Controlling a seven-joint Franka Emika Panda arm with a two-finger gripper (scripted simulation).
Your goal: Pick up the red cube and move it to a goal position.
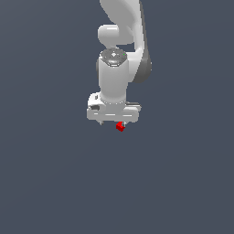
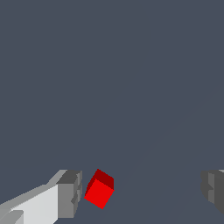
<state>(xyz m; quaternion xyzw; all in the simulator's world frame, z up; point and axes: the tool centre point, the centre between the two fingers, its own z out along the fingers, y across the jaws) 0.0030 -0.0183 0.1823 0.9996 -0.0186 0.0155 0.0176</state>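
A: Since the arm fills the upper middle of the exterior view, start there. What is it doing?

B: It hangs straight down over the grey worktop (image 1: 45, 183), with the white claw (image 2: 140, 192) at its lower end. From the wrist view, the claw is spread wide: one finger (image 2: 69, 194) sits at one side of the picture, the other finger (image 2: 213, 188) far across, nothing pinched between them.

A: And the red cube (image 2: 99, 189)?

B: It lies between the fingers but well off centre, just beside the first finger, not clearly touching it. It sits turned, its faces at an angle to the finger pads. In the exterior view it shows as a red speck right under the claw body, toward the exterior view's right. Whether it rests on the worktop I cannot tell for sure; it looks so.

A: How will it handle?

B: My guess: light and stiff, with plain flat faces, so it should not crush or bend. Being tiny and rotated, it may twist or skid as the fingers close, since one pad would reach it long before the other.

A: Where to take hold?

B: Across two opposite flat faces, after centring the claw over it and turning the wrist to square the pads with those faces.
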